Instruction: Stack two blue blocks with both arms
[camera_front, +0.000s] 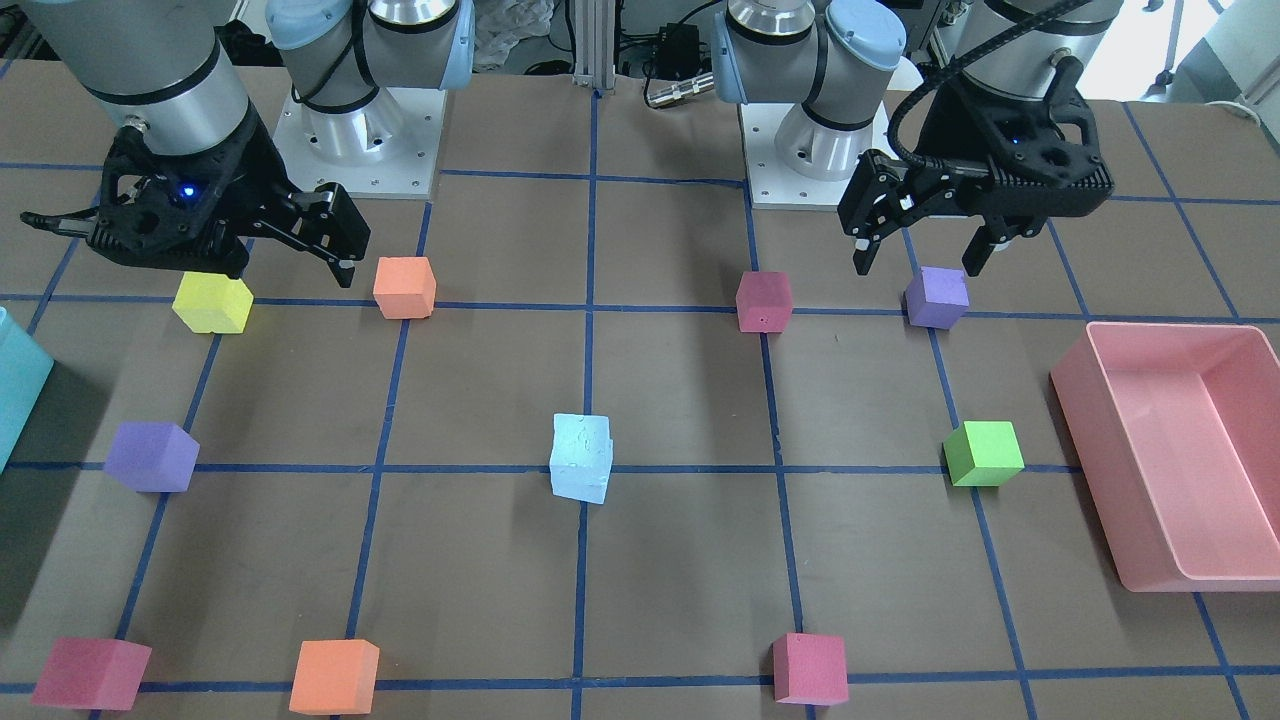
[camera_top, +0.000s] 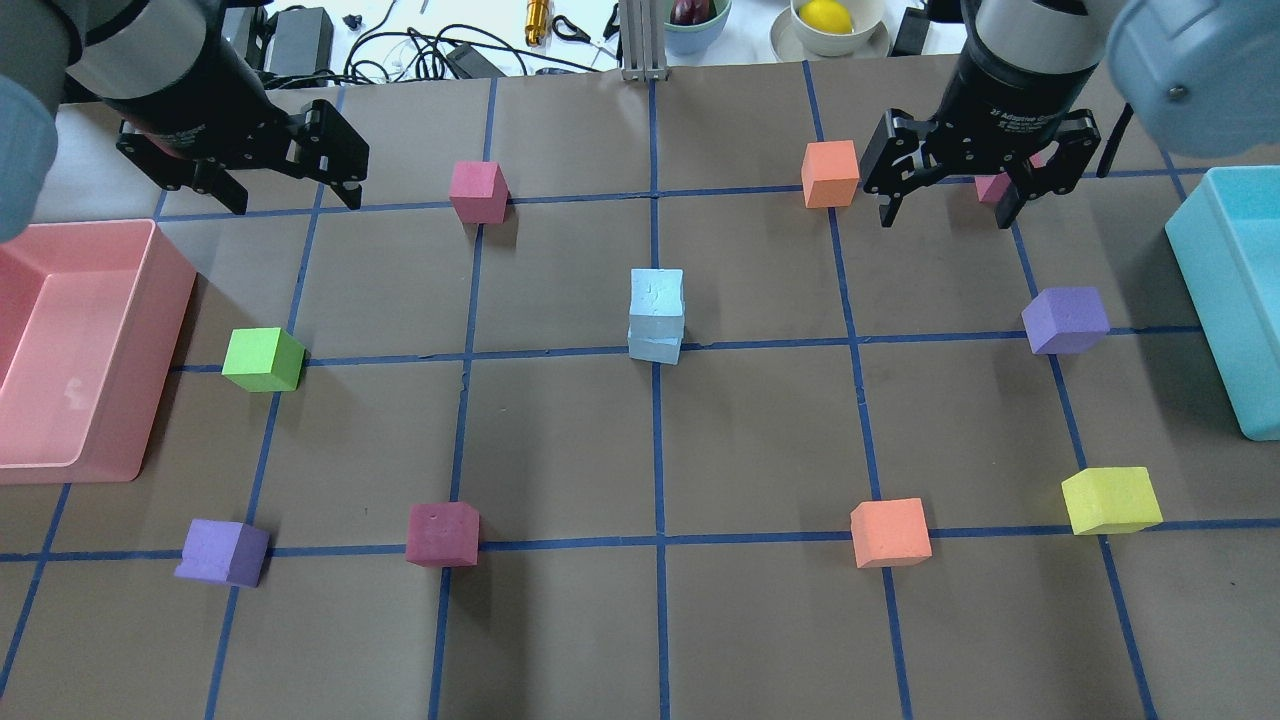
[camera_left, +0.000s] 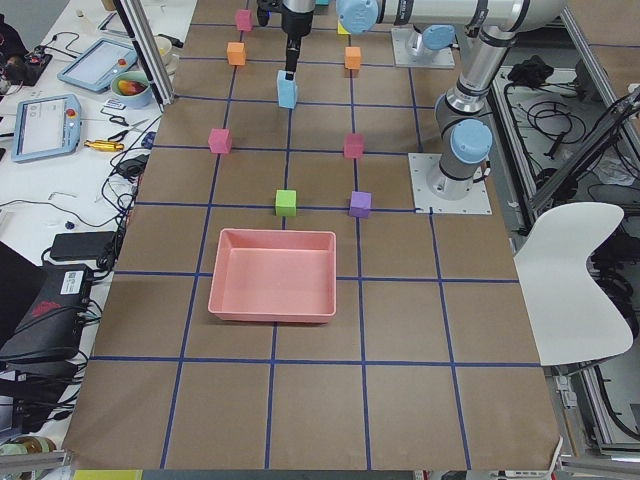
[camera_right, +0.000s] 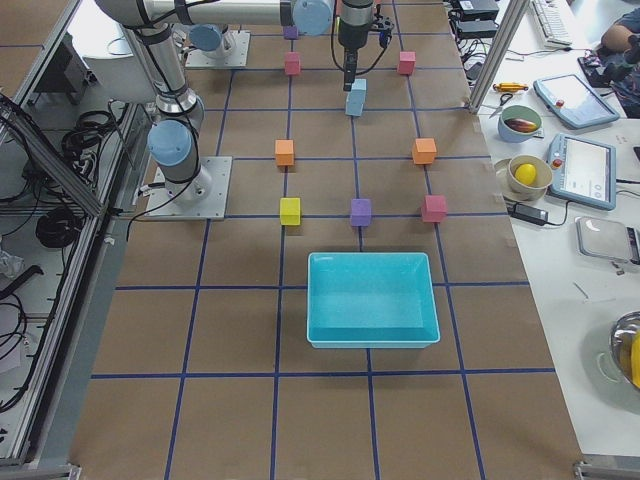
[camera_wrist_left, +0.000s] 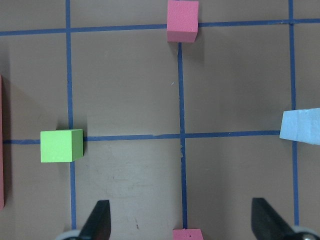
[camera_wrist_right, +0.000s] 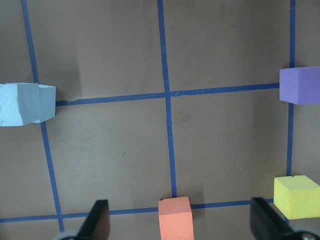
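two blue blocks (camera_top: 656, 312) stacked mid table (camera_top: 560, 440), left gripper (camera_top: 290, 195) and right gripper (camera_top: 945, 215) hovering aside, jaws open, empty

bare table (camera_top: 560, 430) around blue stack (camera_top: 657, 315), cubes (camera_top: 478, 191) well apart

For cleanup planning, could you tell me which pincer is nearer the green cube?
Left. The left pincer hangs raised near the green cube; the right pincer hangs beyond the blue stack.
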